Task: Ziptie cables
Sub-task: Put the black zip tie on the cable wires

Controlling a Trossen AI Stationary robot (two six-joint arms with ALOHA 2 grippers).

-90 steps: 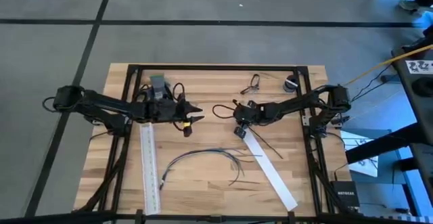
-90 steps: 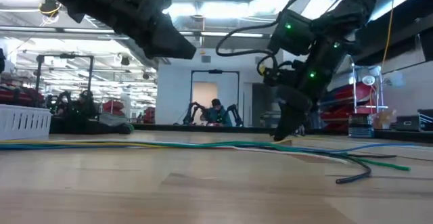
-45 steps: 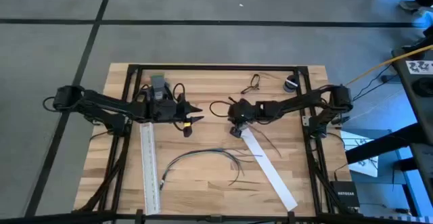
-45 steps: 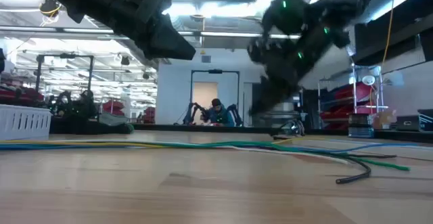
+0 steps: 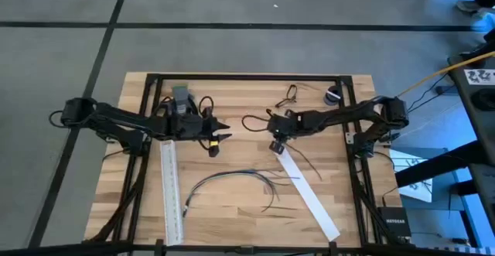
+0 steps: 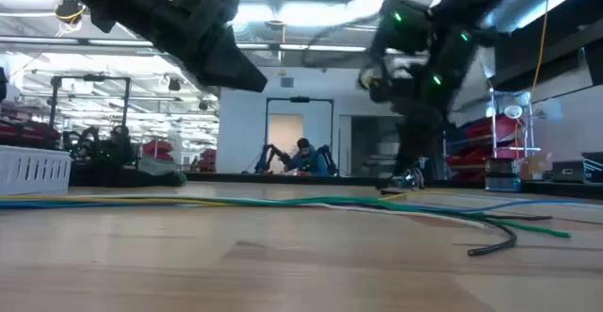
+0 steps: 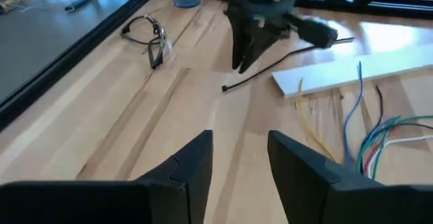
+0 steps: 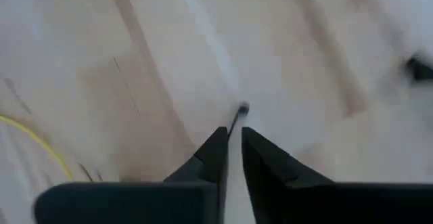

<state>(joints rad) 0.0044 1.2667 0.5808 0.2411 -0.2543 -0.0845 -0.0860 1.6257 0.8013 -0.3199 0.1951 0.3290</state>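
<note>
up close, the right gripper (image 8: 231, 143) has its fingers (image 8: 211, 155) nearly pressed together, above a thin black zip tie (image 7: 270, 67) that lies on the table. the gripper hangs pointing down at the wood near the top end of a slanted white strip (image 5: 308, 192). left gripper (image 7: 237, 163) hovers above the table (image 5: 232, 209) mid-left, fingers spread, nothing between them.

around them: a second white strip (image 5: 171, 188) lies lengthwise under the left arm. glasses (image 5: 288, 95) sit near the far edge, a small round dark object (image 5: 332, 96) just beside them. the cables (image 5: 232, 183) lie in an arc on the near half of the table, between the two strips, well apart from both grippers, strands splaying at the right end. in the low view the coloured strands (image 6: 396, 208) run flat across the boards. a person (image 6: 303, 156) sits far back in the room.

against half a second ago: right gripper has shifted slightly rightward and swung from tilted to nearly upright. left arm has not moved. cables unchanged.
</note>
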